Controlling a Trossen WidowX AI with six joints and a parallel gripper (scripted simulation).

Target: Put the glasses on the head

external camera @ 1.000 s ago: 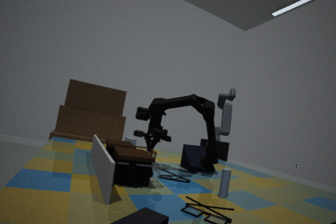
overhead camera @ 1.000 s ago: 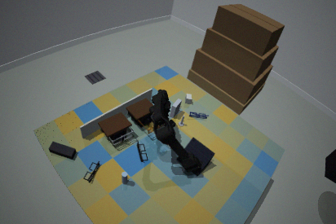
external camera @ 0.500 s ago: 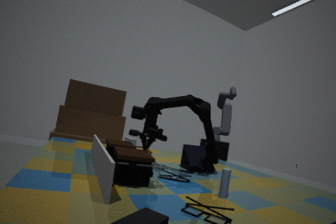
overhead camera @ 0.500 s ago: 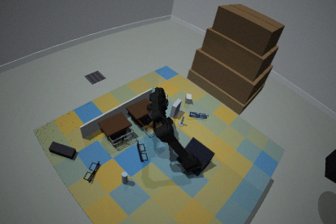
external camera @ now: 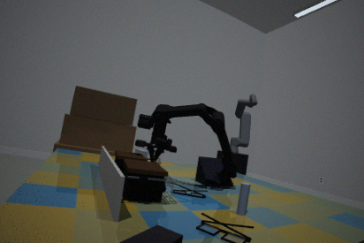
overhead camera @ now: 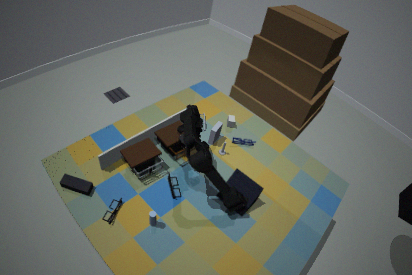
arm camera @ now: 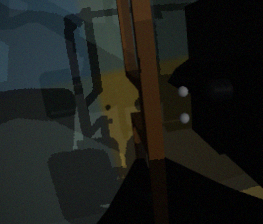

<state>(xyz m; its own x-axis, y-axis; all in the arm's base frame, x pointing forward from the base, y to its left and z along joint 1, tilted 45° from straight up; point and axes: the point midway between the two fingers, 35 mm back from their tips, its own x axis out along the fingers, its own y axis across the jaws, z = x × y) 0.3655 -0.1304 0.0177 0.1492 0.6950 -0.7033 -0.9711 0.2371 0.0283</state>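
Observation:
My gripper [external camera: 153,159] [arm camera: 148,167] is shut on the tortoiseshell glasses [arm camera: 143,45], whose orange-brown frame runs upright through the wrist view, with two pale nose pads to its right. Two display heads show as dark blocks with brown tops: the nearer head [overhead camera: 141,154] [external camera: 143,167] and the farther head [overhead camera: 170,134] [external camera: 127,155]. The nearer one has a pale wire frame at its front. My gripper is low at the front of the farther head; a black shape fills the right of the wrist view. The arm hides the fingertips in the top view. I cannot make out the green tag or temple contact.
A pale panel [overhead camera: 112,154] [external camera: 111,186] stands behind the heads. Black glasses [overhead camera: 174,184] [external camera: 185,193], more dark glasses [overhead camera: 113,210] [external camera: 223,231] and blue glasses [overhead camera: 243,141] lie on the mat. A grey cylinder [overhead camera: 153,218] [external camera: 243,199], a black case [overhead camera: 76,184] and a pale block [overhead camera: 216,133] stand around.

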